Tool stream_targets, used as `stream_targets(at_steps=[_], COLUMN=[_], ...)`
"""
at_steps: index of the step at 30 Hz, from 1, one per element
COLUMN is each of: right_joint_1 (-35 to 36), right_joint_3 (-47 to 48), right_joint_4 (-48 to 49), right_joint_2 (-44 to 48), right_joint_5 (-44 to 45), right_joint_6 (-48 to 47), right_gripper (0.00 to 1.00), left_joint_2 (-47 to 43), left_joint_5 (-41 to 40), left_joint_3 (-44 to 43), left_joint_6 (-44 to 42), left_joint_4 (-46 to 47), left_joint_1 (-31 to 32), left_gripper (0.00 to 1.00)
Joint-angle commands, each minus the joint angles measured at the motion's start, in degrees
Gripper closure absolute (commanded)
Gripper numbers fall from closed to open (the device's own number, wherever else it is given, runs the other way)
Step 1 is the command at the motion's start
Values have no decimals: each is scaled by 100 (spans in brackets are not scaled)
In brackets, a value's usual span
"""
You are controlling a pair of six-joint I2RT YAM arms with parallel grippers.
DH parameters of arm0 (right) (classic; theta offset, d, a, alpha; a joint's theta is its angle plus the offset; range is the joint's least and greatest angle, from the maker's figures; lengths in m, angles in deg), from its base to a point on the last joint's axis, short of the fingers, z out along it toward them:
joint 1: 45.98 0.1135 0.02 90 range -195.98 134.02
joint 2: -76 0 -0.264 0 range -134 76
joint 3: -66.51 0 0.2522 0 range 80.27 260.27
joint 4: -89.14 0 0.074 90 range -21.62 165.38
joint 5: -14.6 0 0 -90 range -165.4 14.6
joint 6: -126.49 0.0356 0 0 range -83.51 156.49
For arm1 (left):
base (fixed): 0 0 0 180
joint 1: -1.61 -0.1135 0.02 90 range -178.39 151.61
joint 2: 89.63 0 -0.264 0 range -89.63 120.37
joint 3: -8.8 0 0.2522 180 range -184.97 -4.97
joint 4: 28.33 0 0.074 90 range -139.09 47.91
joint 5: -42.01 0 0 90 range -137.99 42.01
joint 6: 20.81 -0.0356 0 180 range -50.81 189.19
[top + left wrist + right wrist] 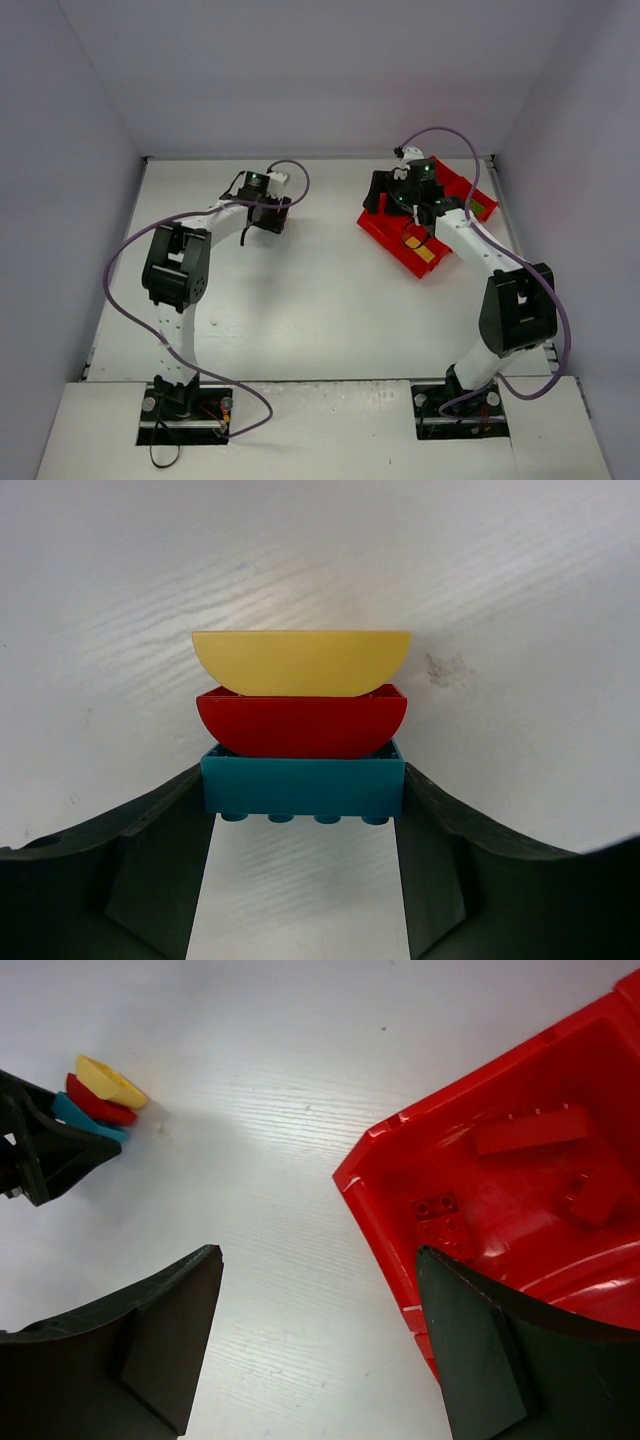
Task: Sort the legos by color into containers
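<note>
Left pincer (305,792) | clamps teal brick (303,783) | red brick (302,723), yellow brick (300,662) atop

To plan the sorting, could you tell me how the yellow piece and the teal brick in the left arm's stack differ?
The yellow piece is half-round; the teal brick is rectangular. The teal brick shows a row of studs; the yellow piece shows none. The left fingers clamp the teal brick, not the yellow piece at the far end. Both are similarly wide, joined through a red piece.
</note>
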Motion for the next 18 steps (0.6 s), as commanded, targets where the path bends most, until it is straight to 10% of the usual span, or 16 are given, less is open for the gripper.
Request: stream_targets(at_steps=[1,18], right_joint_1=[77,393], right_joint_3=[389,1435], right_joint_4=[369,395], right_joint_2=[154,-733], right_joint_5=[-613,-3717], right_joint_6=[-73,717], right_gripper=[26,17], left_joint_2=[-805,-2519], left_joint_5=[801,2912], left_joint_3=[422,2023], left_joint_6=[-618,-2369], left_joint_4=[732,2298], left_joint_1=[-47,173], left_gripper=[65,65])
